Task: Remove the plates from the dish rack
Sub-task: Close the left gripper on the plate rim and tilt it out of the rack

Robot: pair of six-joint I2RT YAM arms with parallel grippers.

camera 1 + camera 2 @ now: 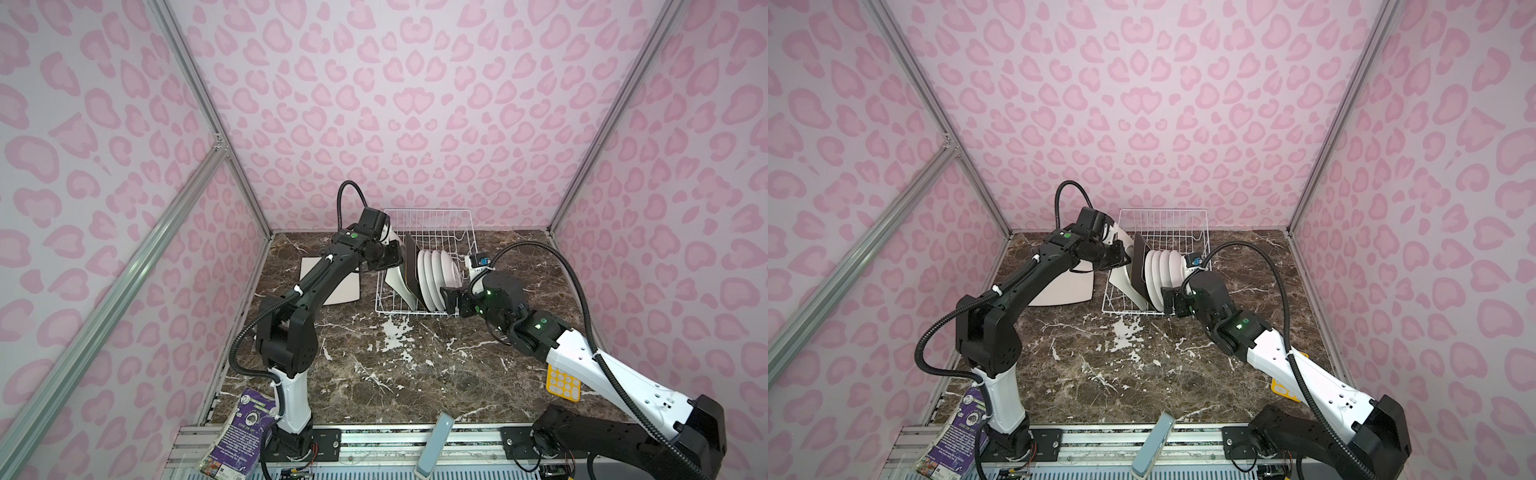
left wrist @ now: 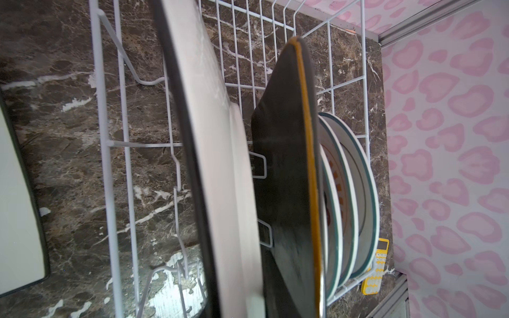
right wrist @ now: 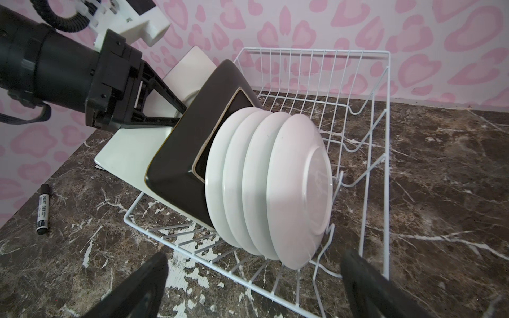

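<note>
**Left end effector holds a cream plate at the rack; right one waits wide open**

The left end effector has its jaws closed to a narrow gap on the upper edge of a cream square plate. One finger lies on the plate face that looks toward the other plates. This plate stands tilted at the left end of the dish rack. I cannot tell if its lower edge rests on the wires.

Just beside it stands a dark brown square plate, with a small gap between the two at the top. The brown plate touches a row of four round white plates. They stand on edge, close together, and the left wrist view shows their grey-blue rims.

The right end effector is spread wide and holds nothing. It is at the near right corner of the rack, close to the last round plate.

The far half of the rack holds no plates. A second cream plate lies flat on the table, left of the rack and partly under the left arm. A black marker lies on the table near it, and a yellow calculator lies by the right arm.
</note>
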